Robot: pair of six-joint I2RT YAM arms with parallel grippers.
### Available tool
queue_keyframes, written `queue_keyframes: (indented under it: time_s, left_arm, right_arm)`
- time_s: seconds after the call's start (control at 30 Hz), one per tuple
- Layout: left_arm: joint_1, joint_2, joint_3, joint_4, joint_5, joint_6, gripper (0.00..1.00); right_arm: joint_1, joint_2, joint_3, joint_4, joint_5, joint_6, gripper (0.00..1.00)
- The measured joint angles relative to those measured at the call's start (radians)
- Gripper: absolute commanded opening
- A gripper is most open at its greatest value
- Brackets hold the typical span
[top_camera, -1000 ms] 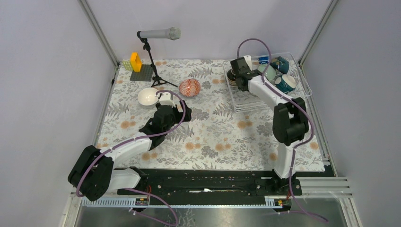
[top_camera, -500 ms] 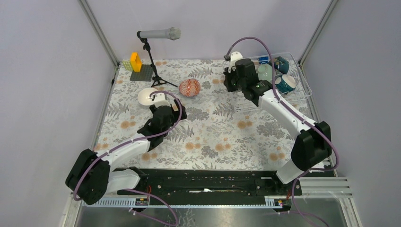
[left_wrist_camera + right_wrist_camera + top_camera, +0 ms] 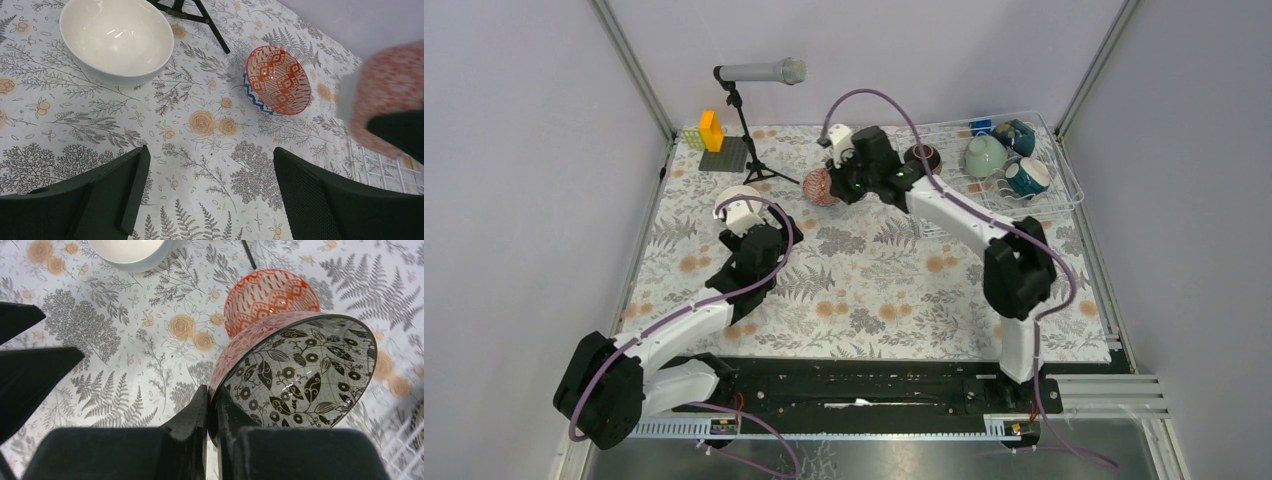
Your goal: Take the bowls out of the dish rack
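My right gripper [image 3: 212, 395] is shut on the rim of a bowl [image 3: 300, 370] that is pink outside and grey floral inside. It holds the bowl tilted above the cloth, next to an orange patterned bowl [image 3: 270, 295]. From above, the right gripper [image 3: 852, 183] is left of the dish rack [image 3: 1064, 195]. The rack holds a dark brown bowl [image 3: 921, 157], a mint green bowl [image 3: 984, 155] and two teal bowls [image 3: 1027, 177]. My left gripper [image 3: 210, 190] is open and empty over the cloth, short of a white bowl [image 3: 117, 40]. The held bowl shows blurred at the right of the left wrist view [image 3: 390, 95].
A microphone on a black tripod [image 3: 749, 150] stands at the back left, behind the white bowl. A yellow and orange block on a grey plate [image 3: 714, 140] sits in the far left corner. The left gripper's fingers [image 3: 30, 370] show at the left of the right wrist view.
My right arm has swung left from the dish rack, carrying the floral bowl over beside the orange patterned bowl. My left gripper has moved to the left.
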Motion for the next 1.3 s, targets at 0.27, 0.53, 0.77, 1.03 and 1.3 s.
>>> queue_keyframes:
  time_s: [0.27, 0.53, 0.77, 1.03, 1.3]
  left_arm:
    - [0.000, 0.009, 0.000, 0.012, 0.011, 0.032, 0.99]
    - [0.000, 0.042, 0.000, 0.035, 0.054, 0.081, 0.99]
    - [0.000, 0.061, 0.000, 0.038, 0.084, 0.109, 0.99]
    - [0.000, 0.068, 0.000, 0.041, 0.094, 0.119, 0.99]
    - [0.000, 0.064, 0.000, 0.050, 0.130, 0.126, 0.99]
  right_arm:
    - [0.032, 0.212, 0.195, -0.049, 0.030, -0.090, 0.00]
    - [0.038, 0.360, 0.362, -0.112, 0.065, -0.188, 0.01]
    - [0.064, 0.422, 0.402, -0.125, 0.155, -0.266, 0.30]
    - [0.093, 0.426, 0.389, -0.086, 0.215, -0.311, 0.53]
    - [0.095, 0.338, 0.236, -0.005, 0.245, -0.274, 0.55]
